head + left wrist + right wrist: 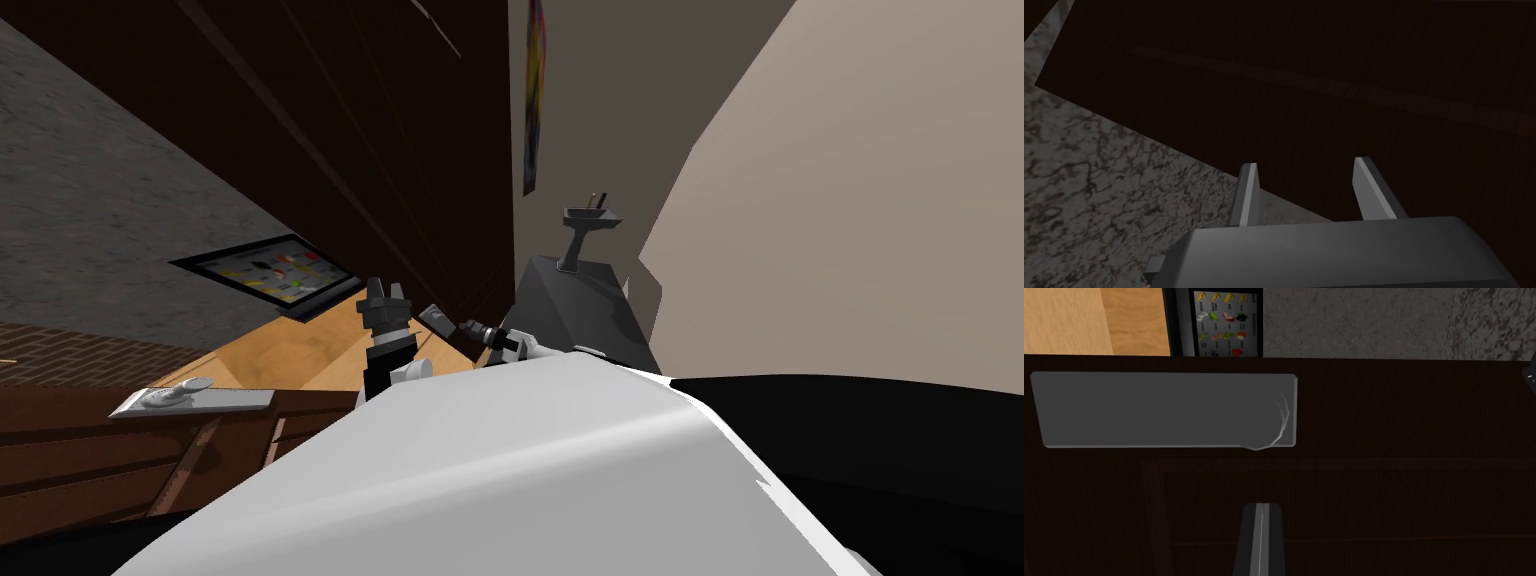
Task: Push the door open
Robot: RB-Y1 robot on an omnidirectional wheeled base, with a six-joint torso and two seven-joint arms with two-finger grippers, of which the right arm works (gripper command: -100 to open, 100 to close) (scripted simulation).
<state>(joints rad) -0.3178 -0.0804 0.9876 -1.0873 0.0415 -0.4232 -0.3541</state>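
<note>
Door before right arm's closed fingers

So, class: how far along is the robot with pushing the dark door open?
Done: the shut right gripper is lined up on the dark brown panelled door, below its grey handle plate. In hand: the push; contact cannot be told. Left: swinging it wide, though light wooden floor past the door's edge hints it stands ajar. The left gripper is open.

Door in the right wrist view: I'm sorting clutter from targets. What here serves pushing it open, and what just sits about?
For the job: dark brown door, its grey handle plate, shut right pincer, open left pincer.
Just about: framed food chart, pedestal sink, wall poster.
</note>
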